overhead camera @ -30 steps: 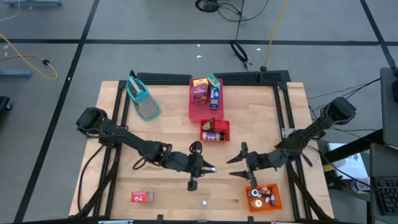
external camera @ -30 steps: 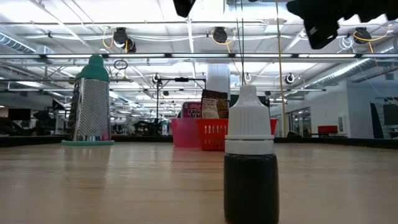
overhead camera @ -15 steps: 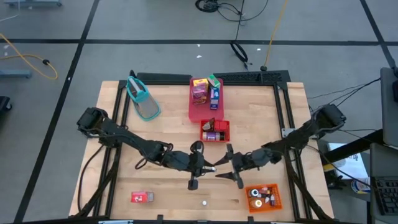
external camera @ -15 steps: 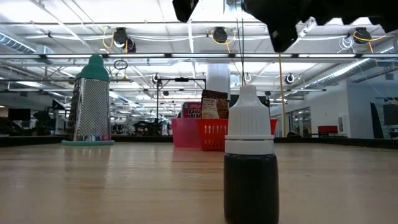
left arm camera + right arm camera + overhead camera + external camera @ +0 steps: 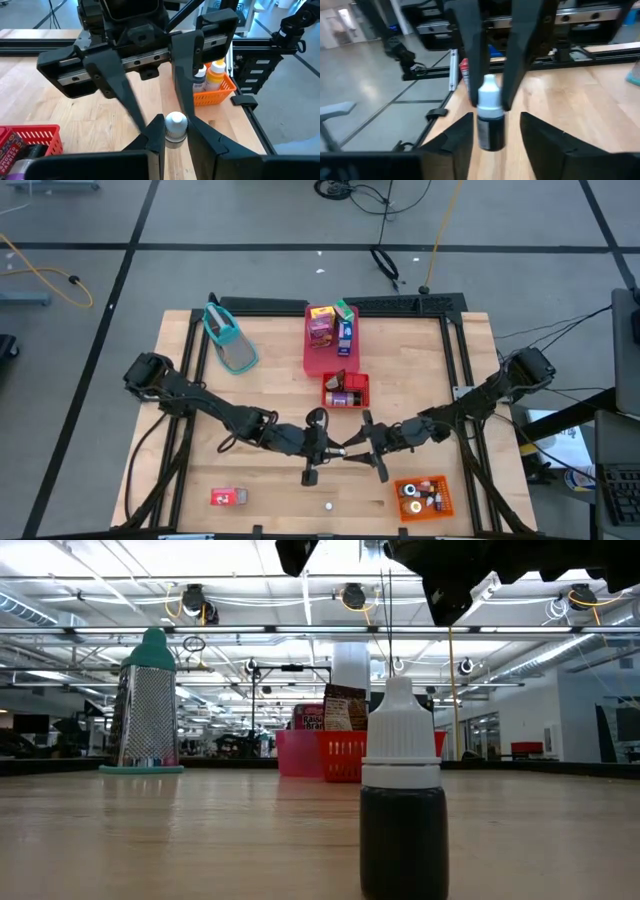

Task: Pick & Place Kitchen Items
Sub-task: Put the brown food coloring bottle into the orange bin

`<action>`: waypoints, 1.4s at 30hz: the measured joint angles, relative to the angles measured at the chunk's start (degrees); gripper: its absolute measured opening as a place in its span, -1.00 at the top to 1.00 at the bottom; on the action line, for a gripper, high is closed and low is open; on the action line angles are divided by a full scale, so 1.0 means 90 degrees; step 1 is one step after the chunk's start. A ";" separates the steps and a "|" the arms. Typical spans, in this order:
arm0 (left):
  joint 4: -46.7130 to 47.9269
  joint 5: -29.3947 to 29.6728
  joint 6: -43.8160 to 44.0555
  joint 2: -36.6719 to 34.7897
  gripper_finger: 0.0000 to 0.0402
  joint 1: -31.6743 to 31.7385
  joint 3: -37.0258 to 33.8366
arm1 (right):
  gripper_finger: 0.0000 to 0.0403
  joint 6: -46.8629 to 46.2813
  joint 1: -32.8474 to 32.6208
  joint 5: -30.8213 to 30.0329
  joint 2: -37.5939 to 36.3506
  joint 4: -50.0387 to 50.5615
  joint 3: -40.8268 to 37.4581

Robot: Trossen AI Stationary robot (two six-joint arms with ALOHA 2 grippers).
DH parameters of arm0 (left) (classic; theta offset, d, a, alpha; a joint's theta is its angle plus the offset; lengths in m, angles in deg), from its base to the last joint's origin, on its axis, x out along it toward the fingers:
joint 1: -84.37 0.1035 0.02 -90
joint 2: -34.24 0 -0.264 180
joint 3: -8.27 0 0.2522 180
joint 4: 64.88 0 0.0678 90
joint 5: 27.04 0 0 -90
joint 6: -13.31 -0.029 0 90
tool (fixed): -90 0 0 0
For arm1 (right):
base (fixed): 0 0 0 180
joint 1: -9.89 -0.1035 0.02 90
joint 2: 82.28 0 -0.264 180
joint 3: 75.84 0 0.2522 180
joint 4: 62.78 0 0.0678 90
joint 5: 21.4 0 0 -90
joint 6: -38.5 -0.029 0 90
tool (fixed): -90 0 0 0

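Left gripper [image 5: 340, 450]: low centre of the high view, clamped on a small white-capped bottle [image 5: 175, 128].
Right gripper [image 5: 352, 453]: facing it, fingers spread either side of that bottle, not clearly gripping.
Orange bin [image 5: 424, 496]: lower right.

You see a pale wooden table [image 5: 270, 395] with visible grain and a soft sheen. The small bottle [image 5: 403, 802] looks like dark glossy plastic under a smooth white cap. The grater [image 5: 148, 705] shows perforated bright metal with teal plastic trim. Red basket [image 5: 347, 391] and orange bin [image 5: 424, 496] look like moulded plastic.
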 joint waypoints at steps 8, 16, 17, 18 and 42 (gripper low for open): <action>-0.0010 -0.0005 0.0000 0.0000 0.71 0.0000 0.0000 | 0.57 0.0006 0.0002 0.0239 0.0000 -0.0032 0.0000; 0.0009 -0.0012 -0.0002 -0.0001 0.71 0.0000 -0.0005 | 0.59 0.0007 0.0002 0.0253 0.0113 -0.0112 0.0010; 0.0023 -0.0025 0.0000 -0.0002 0.71 0.0000 -0.0007 | 0.58 0.0006 0.0002 0.0254 0.0148 -0.0100 0.0038; 0.0029 -0.0027 0.0000 -0.0002 0.71 0.0000 -0.0008 | 0.57 0.0006 0.0002 0.0257 0.0199 -0.0090 0.0073; 0.0268 -0.0053 -0.0011 -0.0039 0.71 -0.0043 -0.0007 | 0.88 0.0210 -0.0010 0.0382 0.0296 0.0486 0.0350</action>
